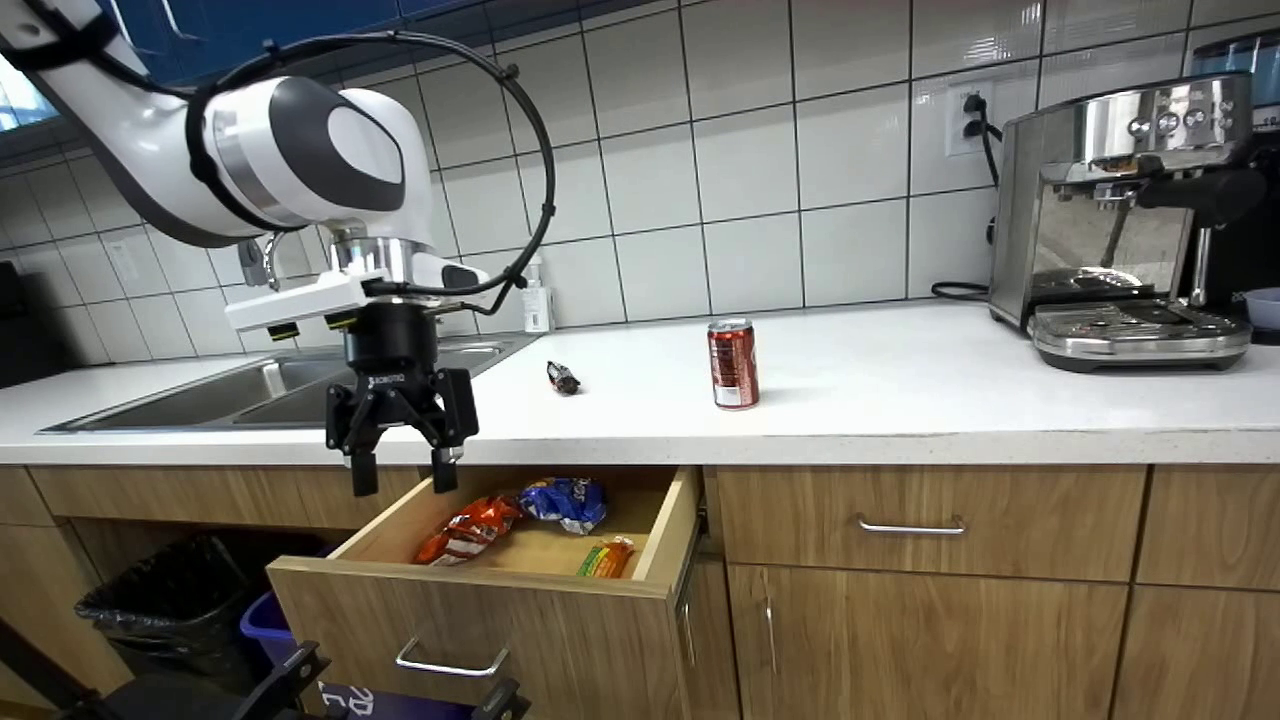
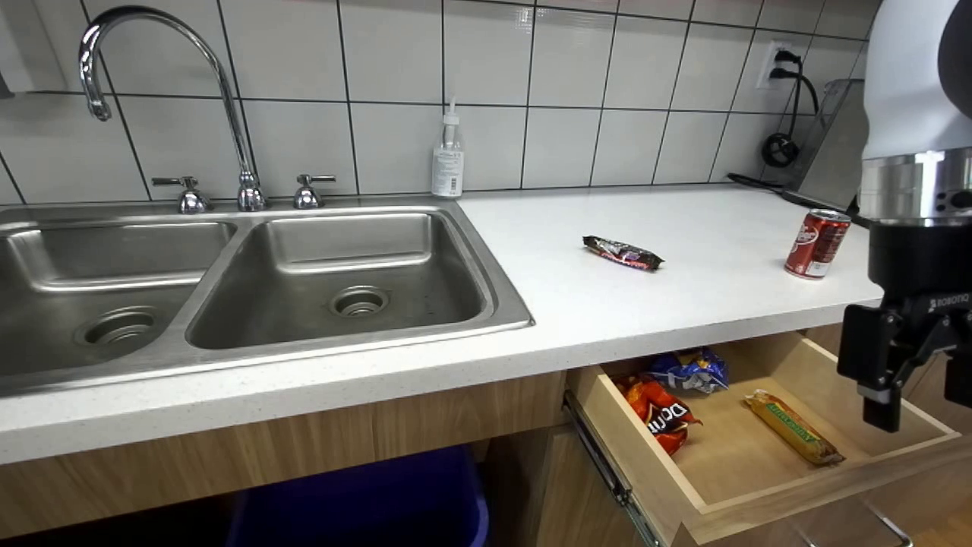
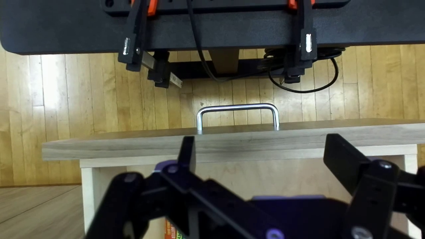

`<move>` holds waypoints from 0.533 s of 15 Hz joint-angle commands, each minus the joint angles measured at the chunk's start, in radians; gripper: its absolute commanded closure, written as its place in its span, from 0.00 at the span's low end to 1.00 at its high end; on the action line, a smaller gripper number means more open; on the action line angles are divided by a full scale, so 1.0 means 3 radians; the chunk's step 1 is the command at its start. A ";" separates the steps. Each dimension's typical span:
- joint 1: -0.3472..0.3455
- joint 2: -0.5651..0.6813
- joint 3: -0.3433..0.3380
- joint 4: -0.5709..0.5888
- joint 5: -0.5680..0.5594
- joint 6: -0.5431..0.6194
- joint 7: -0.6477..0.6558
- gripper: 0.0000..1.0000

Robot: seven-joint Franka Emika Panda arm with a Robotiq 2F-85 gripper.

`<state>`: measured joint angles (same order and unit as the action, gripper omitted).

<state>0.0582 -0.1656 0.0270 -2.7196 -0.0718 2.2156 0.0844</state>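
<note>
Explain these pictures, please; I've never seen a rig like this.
The machine is a robot arm with a gripper, its two fingers spread, holding nothing, above an open drawer. Two pictures come from cameras outside the robot; the third, from its wrist, looks down past the fingers onto the drawer's handle. On the white countertop stand a red can and an espresso machine; a dark wrapped bar lies there too. Inside the drawer are a red bag, a blue bag and a yellowish packet.

An exterior view's right edge cuts off the tool [image 2: 920, 403]
</note>
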 commanded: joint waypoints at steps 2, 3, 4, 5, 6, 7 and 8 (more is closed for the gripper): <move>-0.0036 0.0004 0.0011 -0.0040 0.0015 -0.0180 -0.0085 0.00; -0.0037 0.0027 0.0008 -0.0042 0.0019 -0.0197 -0.0087 0.00; -0.0036 0.0055 0.0007 -0.0045 0.0022 -0.0210 -0.0101 0.00; -0.0034 0.0082 0.0008 -0.0056 0.0018 -0.0212 -0.0107 0.00; -0.0034 0.0108 0.0008 -0.0066 0.0019 -0.0211 -0.0111 0.00; -0.0035 0.0148 0.0003 -0.0073 0.0035 -0.0197 -0.0124 0.00; -0.0036 0.0187 -0.0004 -0.0079 0.0058 -0.0170 -0.0149 0.00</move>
<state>0.0582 -0.1294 0.0270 -2.7401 -0.0718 2.1764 0.0766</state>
